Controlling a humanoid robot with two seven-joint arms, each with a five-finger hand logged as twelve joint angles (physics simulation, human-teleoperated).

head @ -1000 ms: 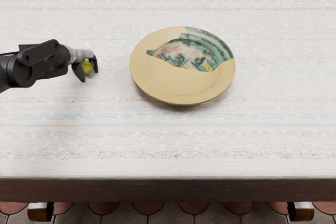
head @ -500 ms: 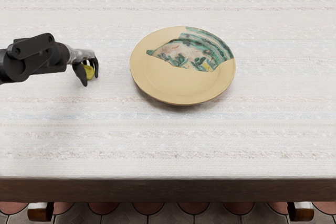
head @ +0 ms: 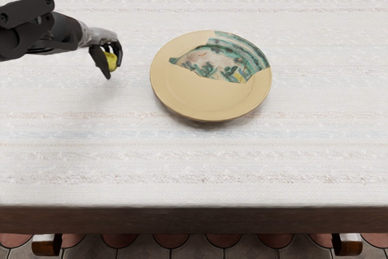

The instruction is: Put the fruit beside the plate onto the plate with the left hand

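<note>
Here the left robot hand holds the small yellow fruit in its curled dark fingers, over the far left part of the worktop, near the plate but apart from it.

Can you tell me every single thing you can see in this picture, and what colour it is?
table: one, covered in a whitish striped cloth, fills most of the view.
plate: one, yellow-tan with a green and white pattern on its far right part, on the table a little right of the middle.
fruit: one, small and yellow, held left of the plate, not on it.
left arm: one, dark grey, comes in from the left edge.
left robot hand: one, dark fingers curled around the fruit, left of the plate.
</note>
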